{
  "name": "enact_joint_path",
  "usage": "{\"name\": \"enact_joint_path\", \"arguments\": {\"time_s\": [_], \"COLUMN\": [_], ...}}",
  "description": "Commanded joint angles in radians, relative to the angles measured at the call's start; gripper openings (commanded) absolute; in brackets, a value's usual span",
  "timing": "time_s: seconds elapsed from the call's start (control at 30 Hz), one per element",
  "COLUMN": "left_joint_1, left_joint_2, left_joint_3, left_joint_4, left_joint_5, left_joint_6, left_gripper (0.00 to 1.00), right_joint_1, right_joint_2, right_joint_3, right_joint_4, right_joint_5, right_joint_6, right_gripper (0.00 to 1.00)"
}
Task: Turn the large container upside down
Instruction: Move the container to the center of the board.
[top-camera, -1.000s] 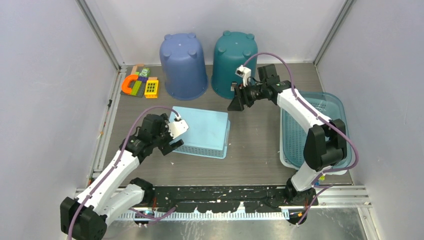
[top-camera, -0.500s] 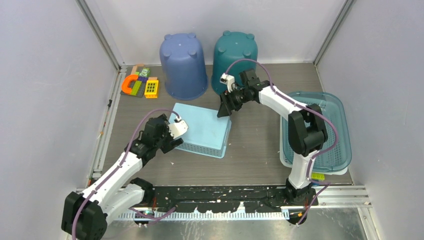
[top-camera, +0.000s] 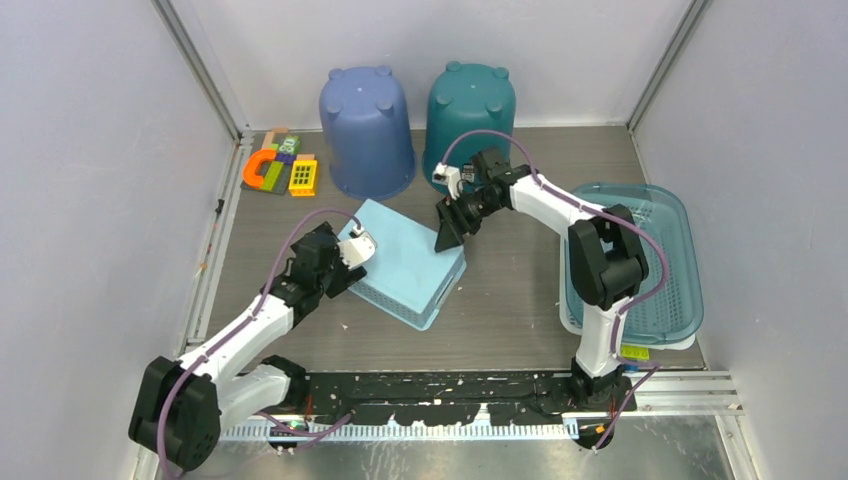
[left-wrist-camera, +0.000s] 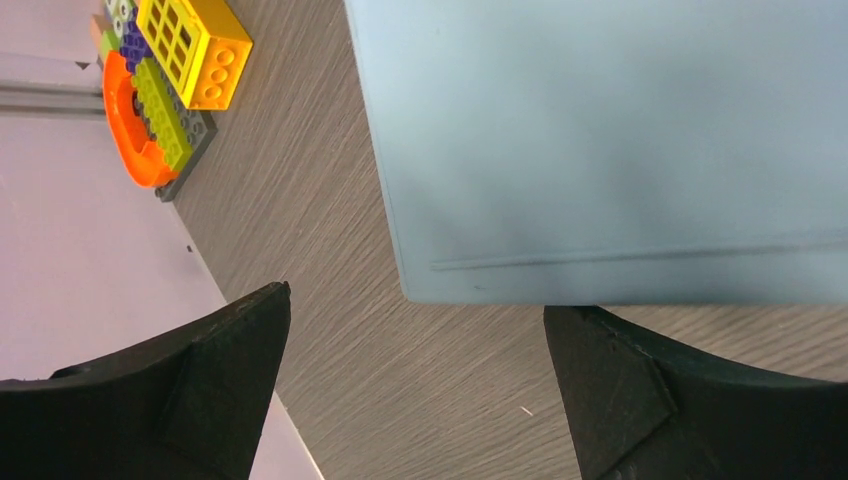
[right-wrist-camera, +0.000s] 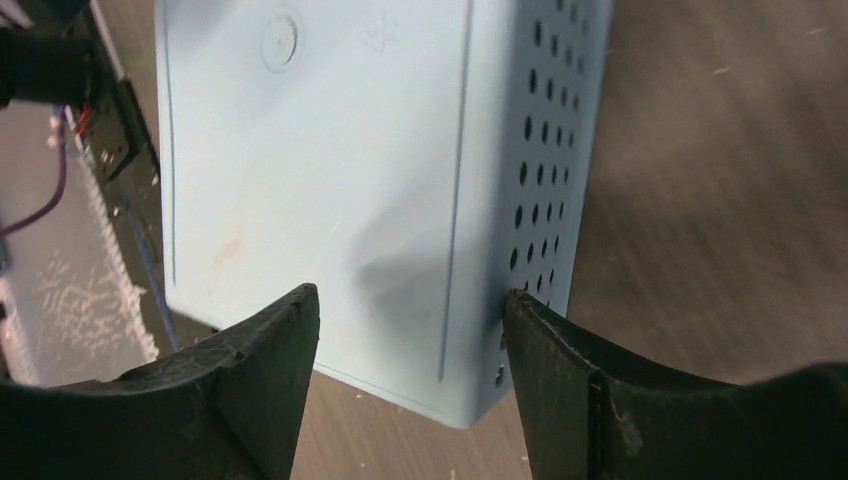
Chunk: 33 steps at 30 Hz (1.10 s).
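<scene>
A light blue perforated basket (top-camera: 405, 262) lies bottom-up in the middle of the table, turned askew. A larger blue basket (top-camera: 668, 300) stands upright at the right. My left gripper (top-camera: 350, 270) is open at the light blue basket's left corner. In the left wrist view the basket's flat bottom (left-wrist-camera: 600, 140) lies just beyond the open left gripper (left-wrist-camera: 415, 340). My right gripper (top-camera: 452, 228) is open at the far right corner. In the right wrist view that corner (right-wrist-camera: 330, 180) sits between the jaws of the right gripper (right-wrist-camera: 410, 330), one finger (right-wrist-camera: 580, 390) against the perforated side.
Two upturned buckets stand at the back, a purple-blue one (top-camera: 366, 132) and a teal one (top-camera: 468, 125). A pile of toy bricks (top-camera: 278, 170) lies at the back left, also in the left wrist view (left-wrist-camera: 170, 80). Grey walls close in both sides.
The right gripper has swung down and left onto the light blue basket's corner. The basket has turned askew on the table. The left gripper has edged up to its left corner.
</scene>
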Motion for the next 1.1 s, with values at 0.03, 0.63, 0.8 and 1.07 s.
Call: {"name": "enact_joint_path", "arguments": {"time_s": [0.03,0.63,0.8,1.07], "left_joint_1": [-0.004,-0.002,-0.003,-0.004], "left_joint_2": [0.026,-0.092,-0.126,-0.141], "left_joint_3": [0.033,0.099,0.132,0.200], "left_joint_4": [0.100,-0.098,-0.170,-0.234], "left_joint_5": [-0.053,-0.198,-0.180,0.029], "left_joint_6": [-0.032,-0.030,-0.050,-0.108], "left_gripper": [1.00,1.00,1.00,1.00], "right_joint_1": [0.060,0.180,0.210,0.318], "right_joint_2": [-0.053,-0.118,-0.135,-0.116], "right_joint_3": [-0.032,-0.176,-0.208,-0.155], "right_joint_4": [-0.181,-0.061,0.003,0.010], "right_joint_5": [-0.128,-0.228,-0.273,-0.276], "right_joint_6": [-0.146,-0.075,-0.017,0.004], "right_gripper": [0.71,0.71,0.72,0.73]}}
